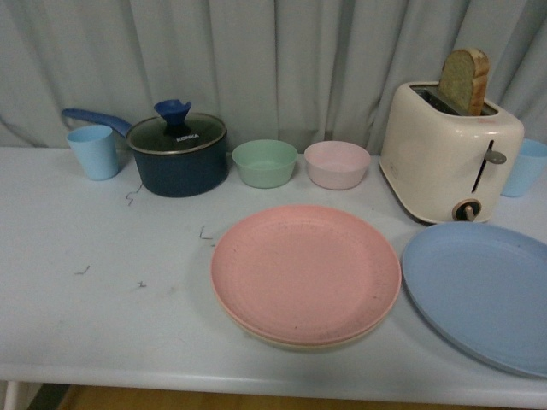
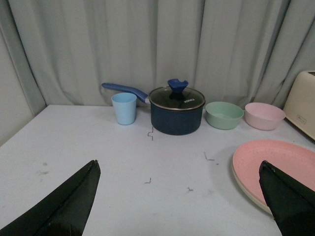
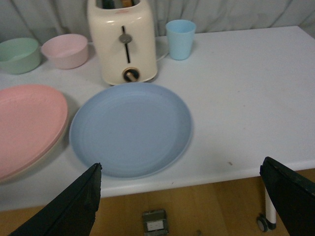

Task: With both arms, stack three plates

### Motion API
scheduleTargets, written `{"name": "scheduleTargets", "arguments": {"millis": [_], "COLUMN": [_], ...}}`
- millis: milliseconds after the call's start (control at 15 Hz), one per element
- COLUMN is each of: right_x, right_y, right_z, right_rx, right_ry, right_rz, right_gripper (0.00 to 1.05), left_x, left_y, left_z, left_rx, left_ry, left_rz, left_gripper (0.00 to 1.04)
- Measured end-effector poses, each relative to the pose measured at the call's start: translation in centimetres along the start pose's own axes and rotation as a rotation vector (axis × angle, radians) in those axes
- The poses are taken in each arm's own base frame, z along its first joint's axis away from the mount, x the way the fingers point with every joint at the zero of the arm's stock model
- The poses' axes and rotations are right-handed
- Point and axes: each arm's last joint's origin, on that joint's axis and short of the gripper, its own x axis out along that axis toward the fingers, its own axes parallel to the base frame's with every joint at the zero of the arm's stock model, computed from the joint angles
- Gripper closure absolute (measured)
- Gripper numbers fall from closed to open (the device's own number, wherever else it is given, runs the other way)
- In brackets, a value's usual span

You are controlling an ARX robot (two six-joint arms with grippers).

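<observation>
Plainly, left claw and right claw gape empty beside the white table and grey curtain.

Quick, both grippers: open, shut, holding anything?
Left gripper: open, holding nothing.
Right gripper: open, holding nothing.

Mock kitchen setup: curtain bkgd, toaster, pot, table.
</observation>
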Motion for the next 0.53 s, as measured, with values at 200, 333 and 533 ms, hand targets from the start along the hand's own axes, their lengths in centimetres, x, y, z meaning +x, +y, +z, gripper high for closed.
{"name": "scheduleTargets", "arguments": {"millis": [200, 333, 533], "right_x": [9.4, 15.8, 19.8], "right_y": [-8.4, -10.0, -9.4], "right_z": [7.2, 7.4, 5.7], "right_rx": [0.137, 0.105, 0.097], "right_ry": [0.227, 0.394, 0.51], "right_rz": [-0.109, -0.067, -0.009], "right_gripper": [0.06, 0.06, 0.06], "left_x": [0.0, 0.0, 0.0], "left_y": [0.0, 0.0, 0.0], "left_z": [0.0, 0.0, 0.0], "left_rx": [0.0, 0.0, 0.0], "left_ry": [0.0, 0.0, 0.0], "left_rz": [0.0, 0.0, 0.0], "left_gripper": [0.07, 0.07, 0.07]}}
